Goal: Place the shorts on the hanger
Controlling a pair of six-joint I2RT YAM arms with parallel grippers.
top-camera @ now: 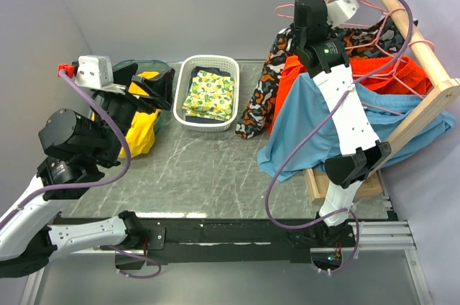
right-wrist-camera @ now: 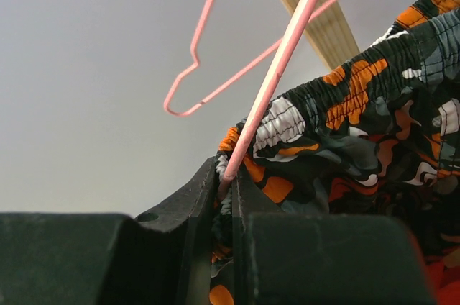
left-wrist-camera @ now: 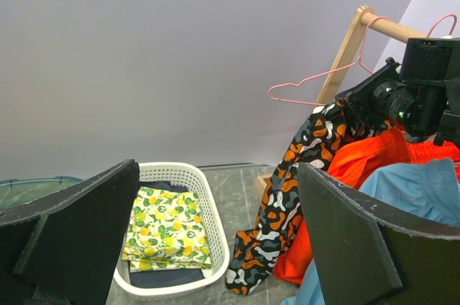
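Upper right in the top view, the right gripper [right-wrist-camera: 226,179] pinched the hanger wire beside the waistband of the shorts [right-wrist-camera: 359,103]. The hanger [right-wrist-camera: 287,53] wire rose steeply from its fingertips. The left gripper [left-wrist-camera: 215,175] gaped, well apart.

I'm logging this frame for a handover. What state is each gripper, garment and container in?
shorts: hanging, waistband gathered at the top.
hanger: tilted, wire against the waistband.
right gripper: shut on the hanger wire.
left gripper: open, empty.
basket: holds a folded lemon-print cloth.
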